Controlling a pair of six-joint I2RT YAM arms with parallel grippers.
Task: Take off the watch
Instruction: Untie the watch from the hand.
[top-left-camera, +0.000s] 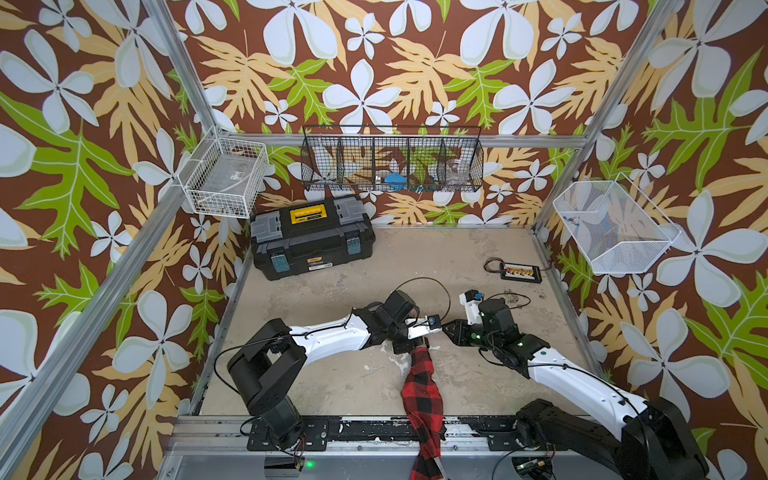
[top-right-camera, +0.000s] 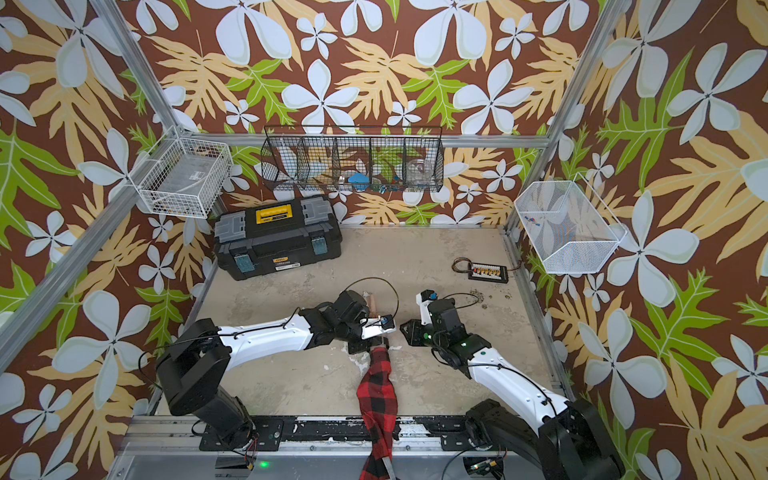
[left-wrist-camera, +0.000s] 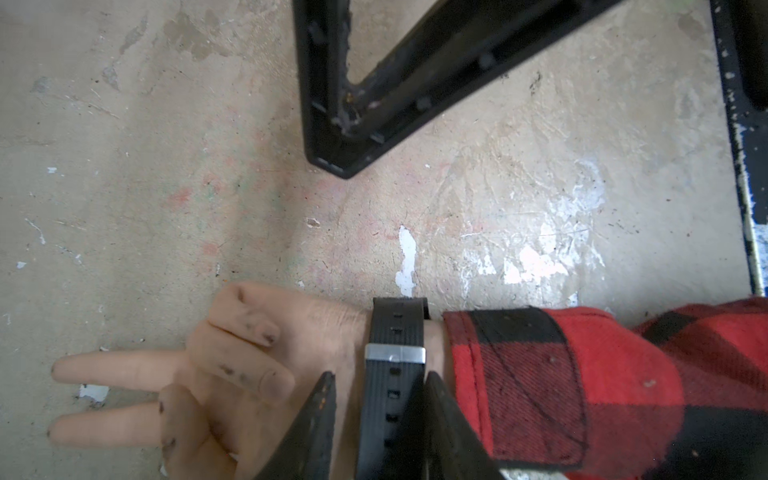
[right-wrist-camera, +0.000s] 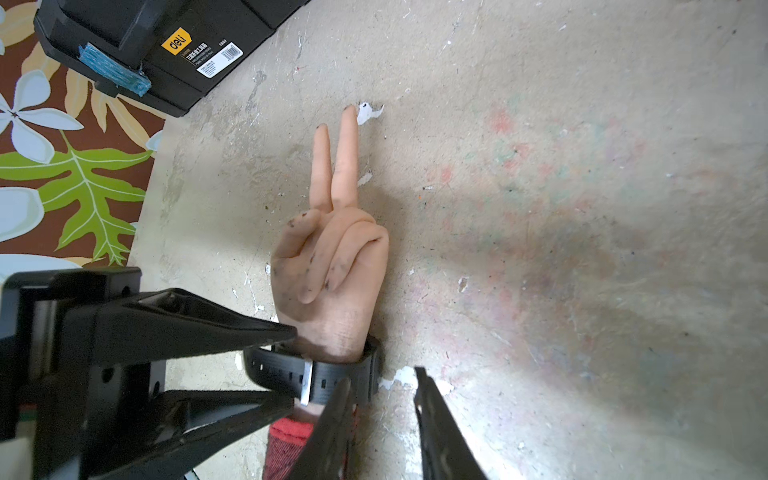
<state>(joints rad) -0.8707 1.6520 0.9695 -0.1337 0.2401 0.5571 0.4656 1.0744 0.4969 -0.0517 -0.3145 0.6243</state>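
Black rubber watch is strapped to a dummy hand, laid palm-up on the bench so the buckle is exposed. Its strap is loosely straddled by the left claw; the right claw is held alongside, narrowly parted, empty.

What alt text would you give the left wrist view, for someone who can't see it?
The left gripper, jaws open, straddles the watch strap on a mannequin hand making a V sign, beside a red plaid sleeve.
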